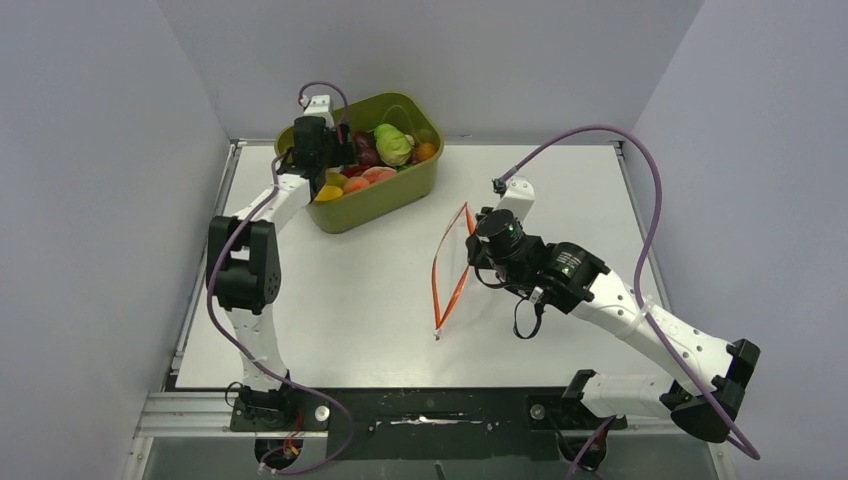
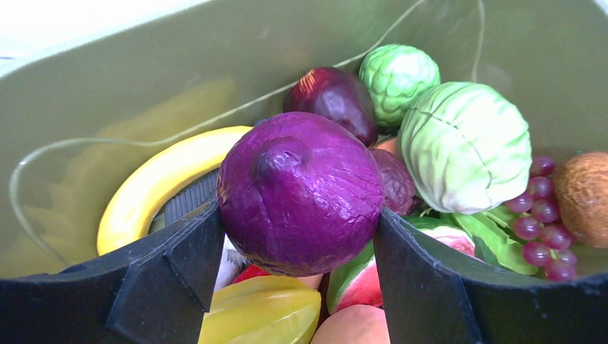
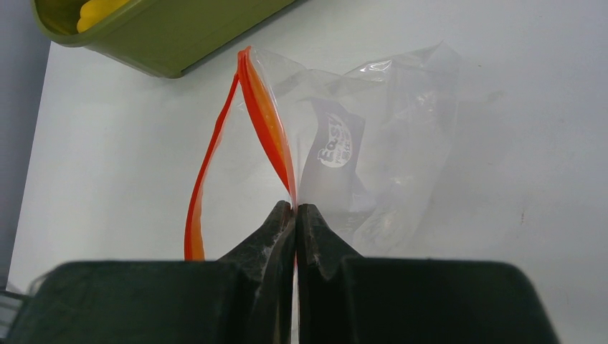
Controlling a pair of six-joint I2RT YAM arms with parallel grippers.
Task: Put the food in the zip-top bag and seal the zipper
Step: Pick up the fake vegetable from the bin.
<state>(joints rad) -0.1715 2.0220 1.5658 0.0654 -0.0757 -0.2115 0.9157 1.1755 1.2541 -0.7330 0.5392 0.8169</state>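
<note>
On your desk [image 1: 380, 300] all the food [image 1: 395, 145] sits in the olive tub [image 1: 385, 205], upper left of the top view. Mid-frame, the zip-top bag [image 3: 401, 143] hangs empty with its zipper [image 3: 269, 136] unsealed and the right pincer [image 3: 295, 211] pinching its rim. The left pincer [image 2: 297, 218] clamps a purple onion [image 2: 301, 179] inside the tub.

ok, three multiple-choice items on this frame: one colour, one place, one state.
1. Zipper strip on the bag is: A blue; B white; C red-orange.
2. Purple onion is: A in the bag; B in the green tub; C in the right jaws.
3. Right jaws are: A shut on the bag's rim; B wide open; C shut on the tub.
Key: 1 C, the strip shows red-orange; 2 B, it sits in the tub between the left jaws; 3 A, the jaws meet on the rim.
</note>
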